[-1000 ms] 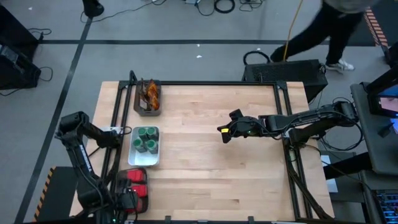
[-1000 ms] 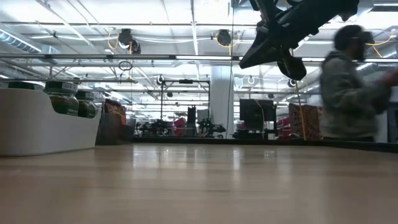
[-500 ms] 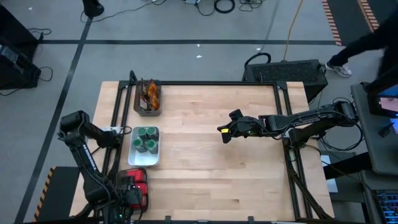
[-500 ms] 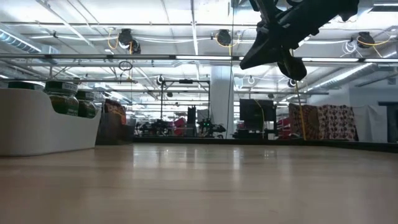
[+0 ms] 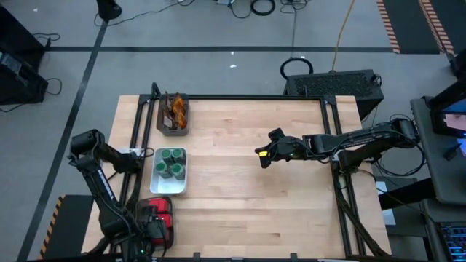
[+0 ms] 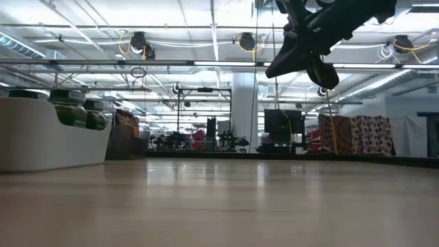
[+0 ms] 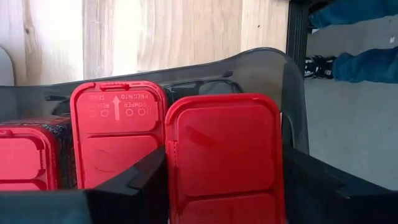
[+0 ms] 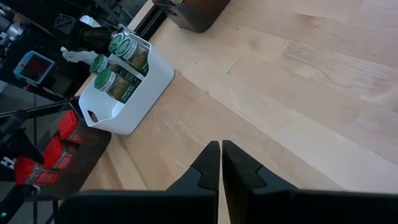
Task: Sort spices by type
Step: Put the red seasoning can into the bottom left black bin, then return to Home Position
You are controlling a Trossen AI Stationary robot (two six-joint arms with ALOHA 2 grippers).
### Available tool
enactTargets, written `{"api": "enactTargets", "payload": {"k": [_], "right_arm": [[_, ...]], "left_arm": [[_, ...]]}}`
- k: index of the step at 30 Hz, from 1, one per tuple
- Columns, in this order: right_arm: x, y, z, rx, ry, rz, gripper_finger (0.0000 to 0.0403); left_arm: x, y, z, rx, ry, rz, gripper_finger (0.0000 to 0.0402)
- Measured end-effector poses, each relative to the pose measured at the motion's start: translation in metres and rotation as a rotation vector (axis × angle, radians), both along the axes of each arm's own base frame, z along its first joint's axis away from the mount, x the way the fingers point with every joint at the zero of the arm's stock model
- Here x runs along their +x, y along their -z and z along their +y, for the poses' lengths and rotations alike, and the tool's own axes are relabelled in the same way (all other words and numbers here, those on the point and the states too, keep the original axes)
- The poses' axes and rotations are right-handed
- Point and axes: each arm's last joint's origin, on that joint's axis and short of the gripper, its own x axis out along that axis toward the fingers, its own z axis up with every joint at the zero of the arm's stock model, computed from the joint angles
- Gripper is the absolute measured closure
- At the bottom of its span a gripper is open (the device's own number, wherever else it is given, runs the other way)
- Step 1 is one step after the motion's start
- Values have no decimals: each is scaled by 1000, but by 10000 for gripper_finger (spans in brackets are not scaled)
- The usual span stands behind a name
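My left gripper (image 7: 224,171) is at the table's near left corner (image 5: 148,230), down in a dark tray (image 5: 162,209) of red boxy packets, shut on one red packet (image 7: 224,143). Two more red packets (image 7: 118,134) stand beside it. Green-lidded jars (image 5: 170,163) stand in a white tray (image 5: 168,185). Brown-orange sachets (image 5: 175,110) lie in a dark tray at the far left. My right gripper (image 5: 261,156) hangs shut above the middle of the table (image 6: 302,58), touching nothing. My left gripper has the red packet pinched between its two fingers (image 7: 146,180), one on each long side (image 7: 174,162). The fingers come from above, pointing down. The packet stands upright in the dark tray beside the other red packets. Its lower end is hidden.
A black frame rail (image 5: 247,97) runs around the wooden table. The three trays line the left side. From the white tray (image 8: 134,93) rightward, bare wood (image 5: 240,204) stretches under my right gripper (image 8: 221,155). The dark tray's wall (image 7: 267,68) rises just beyond the held packet.
My left gripper has moved down a little; my right gripper has not visibly moved. A person who stood beyond the table's far right corner has walked out of view.
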Motion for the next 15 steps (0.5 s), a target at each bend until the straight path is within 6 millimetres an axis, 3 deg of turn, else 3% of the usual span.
{"api": "enactTargets", "payload": {"k": [15], "right_arm": [[0, 0, 0, -18, -11, 5, 403]], "left_arm": [[1, -1, 1, -22, 6, 47, 125]]}}
